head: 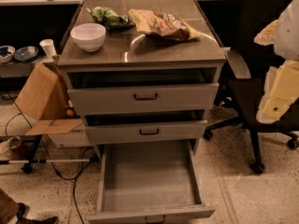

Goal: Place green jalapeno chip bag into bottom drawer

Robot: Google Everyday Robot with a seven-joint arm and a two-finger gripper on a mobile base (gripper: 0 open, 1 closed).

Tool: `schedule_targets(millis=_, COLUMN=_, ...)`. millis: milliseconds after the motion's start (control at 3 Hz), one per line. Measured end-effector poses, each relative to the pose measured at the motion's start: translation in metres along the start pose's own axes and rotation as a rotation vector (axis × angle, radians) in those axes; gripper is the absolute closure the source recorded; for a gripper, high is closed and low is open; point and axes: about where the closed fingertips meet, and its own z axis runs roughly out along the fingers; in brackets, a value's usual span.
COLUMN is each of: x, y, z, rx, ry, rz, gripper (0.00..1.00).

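The green jalapeno chip bag (110,17) lies crumpled at the back left of the grey cabinet top (154,50), behind the white bowl (88,35) and touching the larger tan chip bag (163,24). The bottom drawer (149,176) is pulled far out toward me, and its plain grey inside holds nothing. My gripper (278,97) shows as pale white and yellowish parts at the right edge of the view, in front of the chair. It is well to the right of the cabinet and far from the bag.
The two upper drawers (145,97) stand slightly ajar. A black office chair (252,78) is close to the cabinet's right side. A cardboard box (39,94), a white cup (47,47), dishes and floor cables (70,171) crowd the left.
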Motion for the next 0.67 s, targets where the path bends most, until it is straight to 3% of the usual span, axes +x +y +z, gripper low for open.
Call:
schedule_targets(millis=333, x=0.0, y=0.0, z=0.0, rx=0.0, ry=0.0, rz=0.0, gripper=0.0)
schedule_targets(millis=667, x=-0.035, y=-0.022, z=0.014, rx=0.022, ry=-0.034, rz=0.011, gripper=0.0)
